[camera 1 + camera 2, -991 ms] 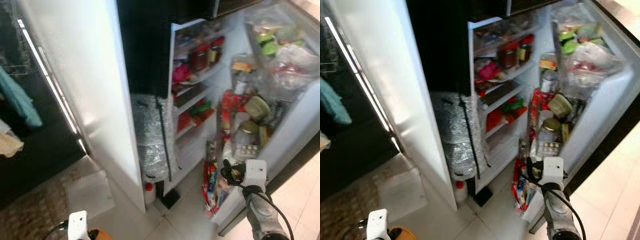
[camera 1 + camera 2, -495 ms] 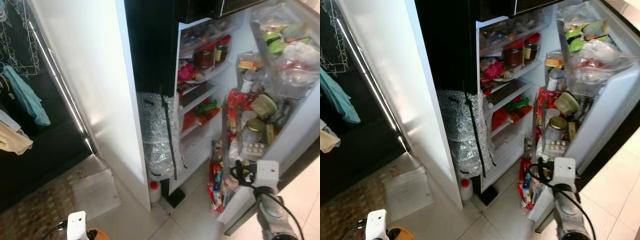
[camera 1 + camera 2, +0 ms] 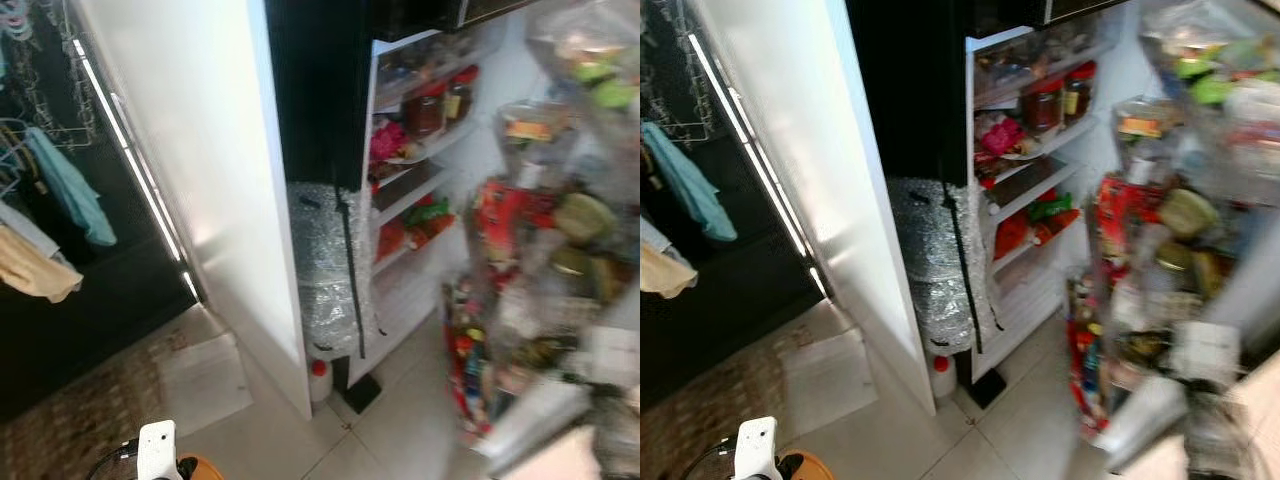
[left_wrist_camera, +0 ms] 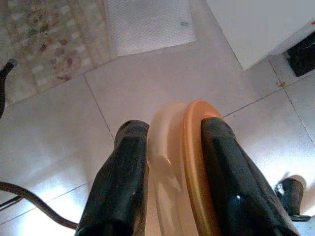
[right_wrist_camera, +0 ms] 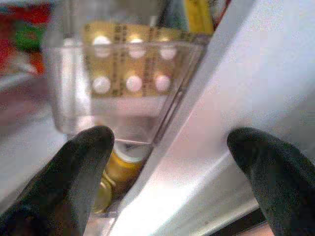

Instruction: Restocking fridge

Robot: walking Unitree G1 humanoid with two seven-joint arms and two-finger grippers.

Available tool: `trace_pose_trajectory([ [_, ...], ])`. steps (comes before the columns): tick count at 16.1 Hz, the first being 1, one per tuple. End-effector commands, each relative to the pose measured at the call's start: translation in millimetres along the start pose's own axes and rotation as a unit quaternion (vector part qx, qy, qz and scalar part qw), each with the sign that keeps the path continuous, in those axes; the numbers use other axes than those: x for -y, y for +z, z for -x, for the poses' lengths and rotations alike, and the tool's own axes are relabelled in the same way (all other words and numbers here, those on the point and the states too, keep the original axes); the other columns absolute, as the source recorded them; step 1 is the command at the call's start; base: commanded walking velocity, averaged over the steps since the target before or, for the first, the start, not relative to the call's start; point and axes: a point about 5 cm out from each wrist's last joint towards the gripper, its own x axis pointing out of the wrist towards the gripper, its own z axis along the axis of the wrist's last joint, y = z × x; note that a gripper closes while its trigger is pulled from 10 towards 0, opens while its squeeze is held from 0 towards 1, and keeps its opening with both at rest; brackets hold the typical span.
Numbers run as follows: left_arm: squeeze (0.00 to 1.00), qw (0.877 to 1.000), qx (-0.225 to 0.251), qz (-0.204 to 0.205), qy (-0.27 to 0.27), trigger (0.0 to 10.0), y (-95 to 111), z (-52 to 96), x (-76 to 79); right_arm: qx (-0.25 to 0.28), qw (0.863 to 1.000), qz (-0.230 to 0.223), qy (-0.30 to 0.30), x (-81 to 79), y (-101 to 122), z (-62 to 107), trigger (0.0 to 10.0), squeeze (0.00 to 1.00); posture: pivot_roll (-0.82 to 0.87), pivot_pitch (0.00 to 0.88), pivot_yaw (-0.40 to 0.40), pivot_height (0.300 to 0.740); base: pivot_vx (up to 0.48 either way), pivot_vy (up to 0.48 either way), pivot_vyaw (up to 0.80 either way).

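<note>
Fridge door [image 3: 1240,290] swung & blurred, right gripper [image 5: 172,162] open astride edge, left gripper [image 4: 167,182] clamps orange-lidded container [image 4: 184,162]

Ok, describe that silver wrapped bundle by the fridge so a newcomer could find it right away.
Start at the open fridge with its stocked shelves. Just left of the shelves, behind the white door, a tall bundle stands upright near the floor. It is wrapped in shiny silver bubble wrap with a black strap running down it, unlike the small red-capped bottle at its foot.

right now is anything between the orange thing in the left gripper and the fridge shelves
Nothing visible blocks it. The left gripper holds the orange-lidded container low over bare floor tiles, and the fridge shelves stand open ahead.
</note>
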Motion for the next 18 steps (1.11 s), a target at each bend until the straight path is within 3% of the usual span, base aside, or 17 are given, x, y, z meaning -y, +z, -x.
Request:
trace_pose_trajectory([
  [1, 0.0, 0.999, -0.043, -0.016, -0.001, 10.0, -20.6, 3.8, -3.0, -0.01, 0.997, -0.014, -0.074, 29.3, -1.2, -0.5, 10.0, 0.0, -0.18, 0.0, 0.054, 0.74, 0.0, 0.0, 0.0],
  [3, 0.0, 0.999, -0.044, -0.02, -0.004, 10.0, -20.2, 3.6, -3.0, -0.044, 0.992, -0.032, -0.11, 33.4, -16.0, 5.8, 10.0, 0.0, -0.18, 0.0, 0.056, 0.74, 0.0, 0.0, 0.0],
  [8, 0.0, 0.999, -0.043, -0.027, -0.008, 10.0, -19.1, 3.3, -2.1, -0.133, 0.987, -0.061, -0.068, -15.5, -53.0, 24.7, 10.0, 0.0, -0.17, 0.0, 0.047, 0.74, 0.0, 0.0, 0.0],
  [9, 0.0, 0.999, -0.044, -0.029, -0.008, 10.0, -19.3, 3.4, -2.3, -0.154, 0.985, -0.062, -0.048, -27.0, -60.7, 30.1, 10.0, 0.0, -0.16, 0.0, 0.045, 0.74, 0.0, 0.0, 0.0],
  [11, 0.0, 0.999, -0.045, -0.027, -0.007, 10.0, -19.7, 3.4, -2.3, -0.196, 0.978, -0.059, 0.047, -60.7, -74.3, 43.3, 10.0, 0.0, -0.16, 0.0, 0.041, 0.74, 0.0, 0.0, 0.0],
  [13, 0.0, 0.999, -0.046, -0.022, -0.005, 10.0, -20.0, 3.5, -2.6, -0.231, 0.958, -0.034, 0.165, -99.9, -87.2, 64.3, 10.0, 0.0, -0.16, 0.0, 0.041, 0.74, 0.0, 0.0, 0.0],
  [18, 0.0, 0.999, -0.047, -0.011, -0.002, 10.0, -19.9, 3.4, -2.8, -0.294, 0.929, 0.017, 0.225, -117.3, -114.2, 96.3, 10.0, 0.0, -0.15, 0.0, 0.039, 0.74, 0.0, 0.0, 0.0],
])
